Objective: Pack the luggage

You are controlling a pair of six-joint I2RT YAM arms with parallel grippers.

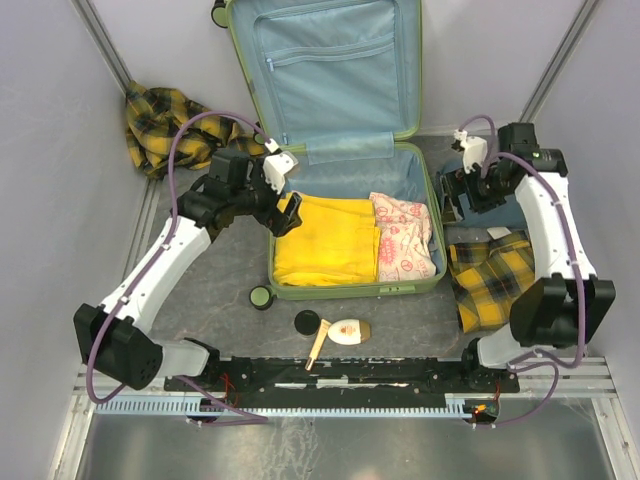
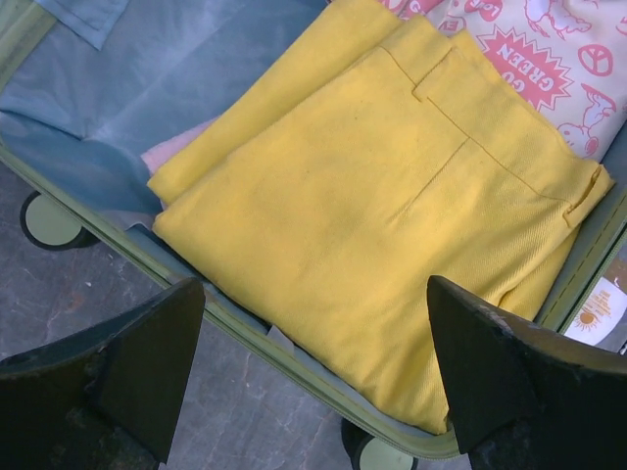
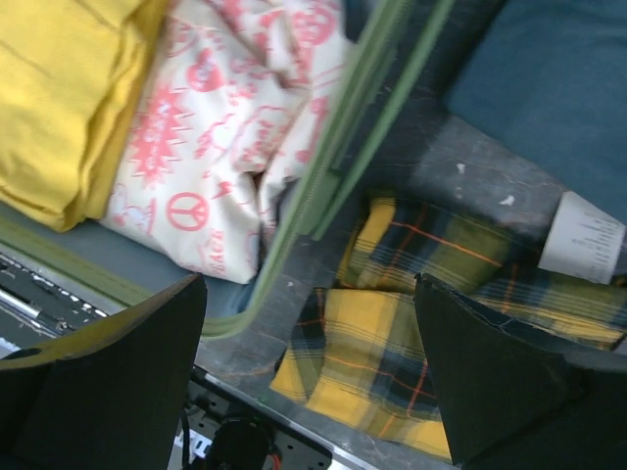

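Two empty, wide-open sets of jaws: left gripper (image 2: 315, 299) and right gripper (image 3: 309, 294) flank the luggage (image 1: 330, 70); we judge it stiff, bulky; grasp its lid rim.

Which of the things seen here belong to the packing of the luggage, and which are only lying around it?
Belonging to the job: the luggage, open; the yellow trousers and the printed garment inside it; probably the plaid garment just right of it.

Lying about for now: the plaid cloth in the far left corner; the blue cloth; the bottle and the brush in front.
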